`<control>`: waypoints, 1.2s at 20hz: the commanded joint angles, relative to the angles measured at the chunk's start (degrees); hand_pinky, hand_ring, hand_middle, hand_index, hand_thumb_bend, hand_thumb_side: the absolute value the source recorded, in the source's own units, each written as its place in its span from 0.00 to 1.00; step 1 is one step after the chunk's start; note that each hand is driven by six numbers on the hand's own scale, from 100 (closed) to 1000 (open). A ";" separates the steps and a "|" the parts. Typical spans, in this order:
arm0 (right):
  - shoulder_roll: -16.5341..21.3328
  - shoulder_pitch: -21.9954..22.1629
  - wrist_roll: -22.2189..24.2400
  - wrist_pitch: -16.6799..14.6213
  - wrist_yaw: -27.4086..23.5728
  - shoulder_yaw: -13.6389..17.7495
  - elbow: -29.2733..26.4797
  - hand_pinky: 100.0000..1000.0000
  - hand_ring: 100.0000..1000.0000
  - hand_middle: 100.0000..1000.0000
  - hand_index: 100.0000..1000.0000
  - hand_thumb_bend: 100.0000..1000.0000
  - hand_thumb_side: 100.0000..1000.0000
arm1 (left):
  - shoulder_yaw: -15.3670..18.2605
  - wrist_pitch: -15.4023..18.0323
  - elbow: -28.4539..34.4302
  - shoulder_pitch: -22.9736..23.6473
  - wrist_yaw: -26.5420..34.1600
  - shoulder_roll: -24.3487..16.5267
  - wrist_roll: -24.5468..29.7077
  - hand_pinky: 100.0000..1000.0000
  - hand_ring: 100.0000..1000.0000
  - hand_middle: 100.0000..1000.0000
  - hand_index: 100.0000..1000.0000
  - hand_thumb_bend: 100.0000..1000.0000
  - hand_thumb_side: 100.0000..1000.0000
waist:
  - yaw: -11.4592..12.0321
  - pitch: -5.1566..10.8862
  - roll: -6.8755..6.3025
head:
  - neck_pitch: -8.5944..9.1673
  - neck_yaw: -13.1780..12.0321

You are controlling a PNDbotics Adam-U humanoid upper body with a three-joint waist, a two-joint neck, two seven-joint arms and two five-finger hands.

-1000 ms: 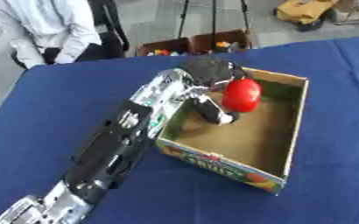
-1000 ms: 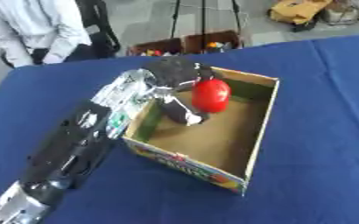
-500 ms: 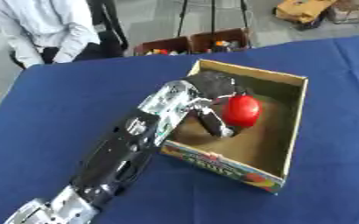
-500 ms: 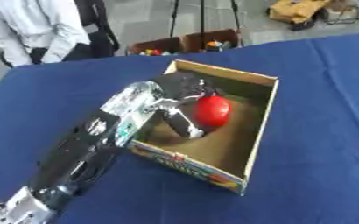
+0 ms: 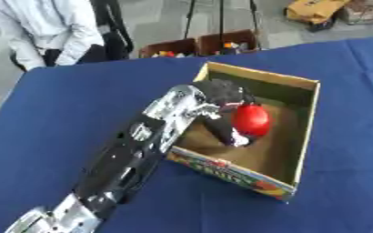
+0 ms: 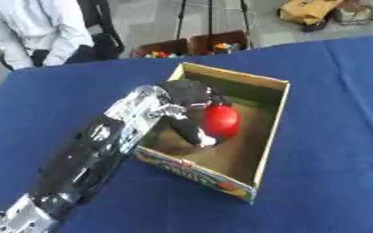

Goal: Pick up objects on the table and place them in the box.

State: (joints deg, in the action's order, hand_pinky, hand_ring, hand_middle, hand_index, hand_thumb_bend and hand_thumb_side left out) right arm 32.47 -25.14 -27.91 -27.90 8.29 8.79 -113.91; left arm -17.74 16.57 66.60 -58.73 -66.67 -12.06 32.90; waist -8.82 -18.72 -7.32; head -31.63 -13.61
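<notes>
From my seat the blue table (image 5: 54, 113) fills most of the frame, and my left arm (image 5: 134, 159) runs up from the lower left corner toward the middle, reaching over the near-left wall of the cardboard box (image 5: 305, 118). Its left hand (image 5: 221, 98) is down inside the box with the fingers curled round a red object (image 5: 252, 120), round and smooth, something like a small ball or a toy fruit; I can't say which. The red object sits low in the box, near the brown floor near the middle, though I cannot tell whether it is resting on the floor or hanging just above it. I see nothing else inside, and no other loose items on the cloth in either view, only crates of coloured bits on the ground beyond the table's far edge. My right hand shows in neither view. I judge this to be the placing step, nearly finished: the thing is within the walls and only the release is left. The next move, as I read it, calls for straightening the fingers so the red object settles, then lifting the hand straight up, clear of the left wall, so the wrist does not catch the rim and drag the box. After that I would look for any further item on the table.
</notes>
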 commanded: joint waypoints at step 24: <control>1.39 -0.15 -0.97 0.15 0.18 1.38 -0.68 0.73 0.77 0.70 0.74 0.00 1.00 | 12.91 -11.53 38.05 6.20 51.90 -16.63 -32.07 0.60 0.84 0.84 0.96 0.40 1.00 | 3.71 0.81 1.36 | -1.77 2.21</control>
State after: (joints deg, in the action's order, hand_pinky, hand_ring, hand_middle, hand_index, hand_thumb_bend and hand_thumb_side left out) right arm 32.48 -24.69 -28.56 -27.72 8.44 9.51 -113.91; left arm -6.96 5.80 101.28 -51.93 -20.77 -26.04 3.11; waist -5.02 -18.72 -7.29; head -32.75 -11.85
